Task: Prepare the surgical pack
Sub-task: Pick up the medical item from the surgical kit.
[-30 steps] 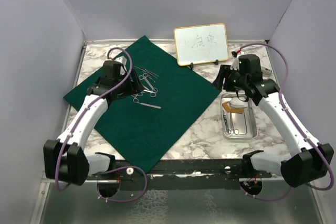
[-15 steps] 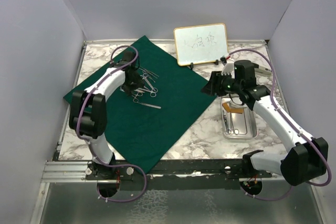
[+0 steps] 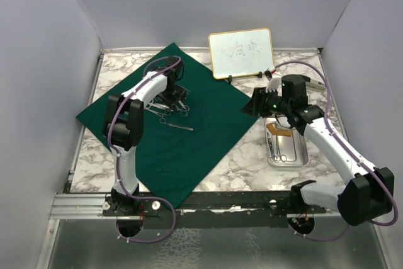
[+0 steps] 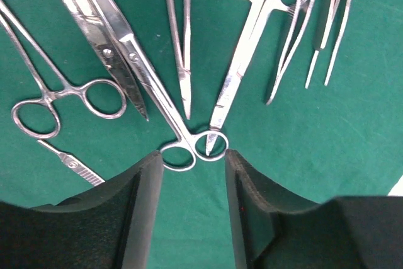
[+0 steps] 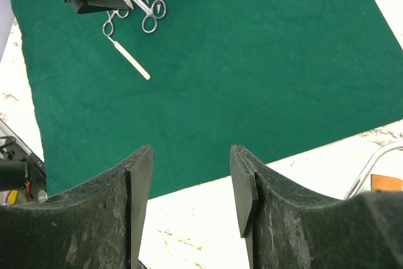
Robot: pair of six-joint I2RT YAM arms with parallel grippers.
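The dark green cloth (image 3: 189, 137) lies spread on the marble table. Several silver scissor-like instruments (image 3: 171, 106) lie on its far left part. My left gripper (image 3: 174, 90) hangs low over them, open and empty. In the left wrist view (image 4: 194, 174) its jaws stand either side of the ring handles of a pair of scissors (image 4: 141, 74). My right gripper (image 3: 255, 103) is open and empty above the cloth's right edge (image 5: 252, 61). The steel tray (image 3: 288, 164) sits to the right of the cloth and holds a few instruments (image 3: 278, 149). No gauze squares show clearly.
A gold-framed whiteboard (image 3: 241, 53) stands at the back, just behind the right gripper. An orange item (image 3: 281, 128) lies at the tray's far end. Grey walls close the table on three sides.
My left arm has come down and slightly right, so the gripper now hangs low over the instruments. My right gripper moved left towards the cloth's edge.
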